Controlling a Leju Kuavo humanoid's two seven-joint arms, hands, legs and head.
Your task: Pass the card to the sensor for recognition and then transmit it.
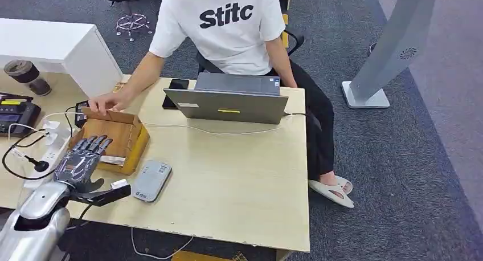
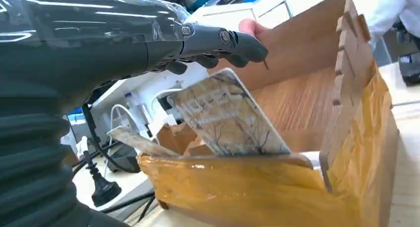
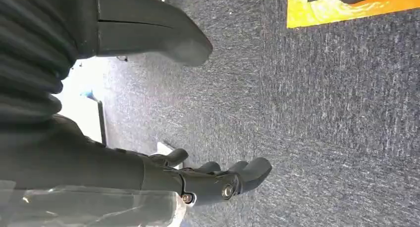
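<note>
Card (image 2: 230, 119) stands tilted inside the wooden box (image 1: 117, 138), its lower edge hidden behind the box's near wall — the left wrist view shows this, along with a tree-branch pattern on its face, while from the head view the inside of the box is mostly visible, only its near left part hidden by the hand. A second, flatter card (image 2: 136, 141) lies lower in the box beside it.

Left hand (image 1: 84, 158) hovers over the box near the counter's left edge, palm down, fingers stretched forward and slightly spread, thumb (image 1: 108, 195) stuck out sideways toward the grey sensor (image 1: 151, 180). In the left wrist view its dark fingers (image 2: 225, 41) reach out above the upright card without touching it; the hand holds nothing. The silver forearm rises from the counter's near left corner.

A person in a white shirt (image 1: 222, 21) sits at the far edge, one hand (image 1: 105, 103) resting on the box's far wall, behind a grey laptop (image 1: 228, 101). A white cable runs across the counter (image 1: 239, 181).

Right hand (image 3: 218, 180) hangs over grey carpet (image 3: 322, 113) — fingers loosely extended, apart, empty.
</note>
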